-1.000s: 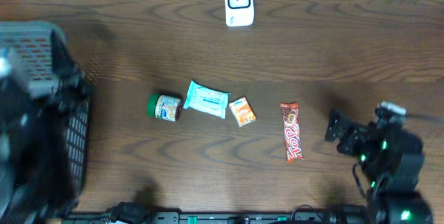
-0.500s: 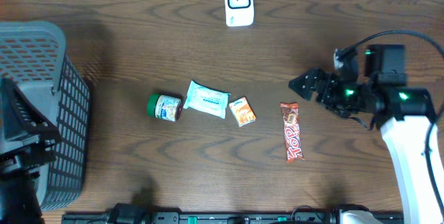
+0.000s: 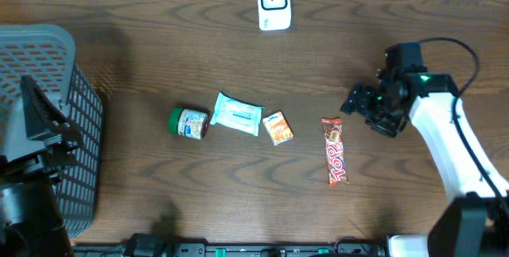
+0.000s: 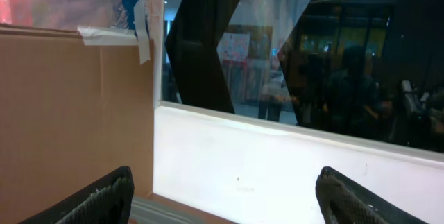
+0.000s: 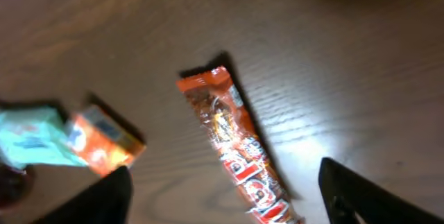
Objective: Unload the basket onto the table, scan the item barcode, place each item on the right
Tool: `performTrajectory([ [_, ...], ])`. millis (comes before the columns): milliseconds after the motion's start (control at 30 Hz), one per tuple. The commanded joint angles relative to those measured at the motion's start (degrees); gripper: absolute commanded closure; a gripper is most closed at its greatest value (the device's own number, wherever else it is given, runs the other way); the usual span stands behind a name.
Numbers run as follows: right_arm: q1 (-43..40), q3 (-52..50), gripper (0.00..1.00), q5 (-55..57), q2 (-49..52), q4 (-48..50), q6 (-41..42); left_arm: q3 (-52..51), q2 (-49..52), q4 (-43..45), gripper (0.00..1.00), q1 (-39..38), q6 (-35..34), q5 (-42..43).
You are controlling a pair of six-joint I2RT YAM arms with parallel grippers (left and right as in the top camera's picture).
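Left gripper (image 4: 225, 175), right gripper (image 5: 225, 168) both wide, empty; contents of grey basket (image 3: 81, 134) unclear.

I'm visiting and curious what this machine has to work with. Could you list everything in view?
Barcode scanner: one, white, far edge, centre.
Jar: one, green lid, on its side, left of the packet.
Soft packet: one, teal and white, mid-table.
Small box: one, orange, right of the packet.
Candy bar: one, red-orange, right of the box.
Basket: one, grey, left edge.
Table: one, dark brown wood.
Left gripper: black, open, by the basket.
Right gripper: black, open, just right of the candy bar.
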Motion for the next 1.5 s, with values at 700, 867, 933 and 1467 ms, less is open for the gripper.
performTrajectory([
  [700,5.25,1.07,1.00,-5.27,19.69,5.57,-24.48,-0.09,0.09,0.68,0.16,0.28,-0.50,0.72],
  [867,5.33,4.96,0.99,1.38,12.61,1.68,-18.95,-0.09,0.09,0.68,0.16,0.28,-0.50,0.72],
  [933,5.97,6.97,0.99,11.63,8.26,-0.31,-11.34,-0.09,0.09,0.68,0.16,0.28,-0.50,0.72],
  [1467,28.28,3.48,0.99,81.22,5.25,-0.11,31.21,-0.09,0.09,0.90,0.16,0.28,-0.50,0.72],
])
